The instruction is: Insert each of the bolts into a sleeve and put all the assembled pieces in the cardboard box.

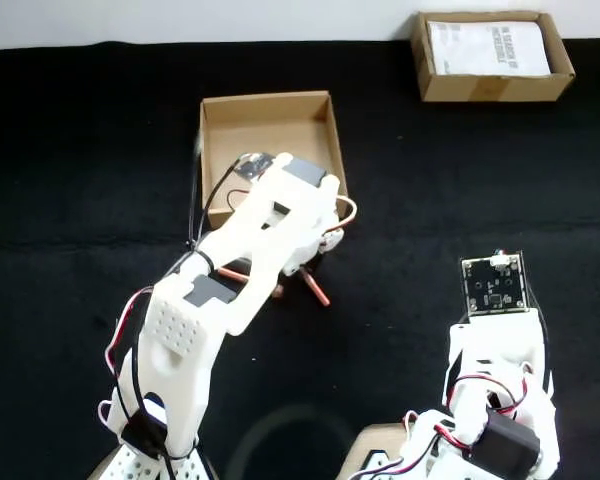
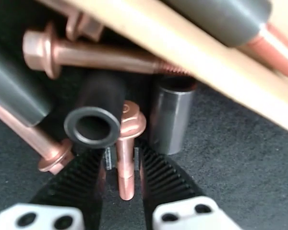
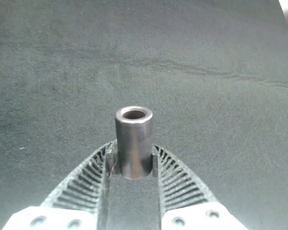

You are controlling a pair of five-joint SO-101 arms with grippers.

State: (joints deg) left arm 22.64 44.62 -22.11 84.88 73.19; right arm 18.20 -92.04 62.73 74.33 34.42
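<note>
Beside the box [image 1: 266,101] wall, your left gripper [image 2: 121,154] pinches a bolt [image 2: 131,123] by its shank (a spare sleeve [image 2: 172,120] sits just beside). Your right gripper [image 3: 133,158] clamps a sleeve [image 3: 134,136] upright, well apart.

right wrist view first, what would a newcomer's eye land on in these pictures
The right gripper clamps a dark sleeve upright over the black table. The left gripper straddles a copper bolt among loose bolts and sleeves beside the cardboard box.

Black table [image 1: 80,150] bears a cardboard box [image 1: 265,98], another box [image 1: 490,88], bolts [image 1: 320,290] and sleeves [image 2: 170,120].
</note>
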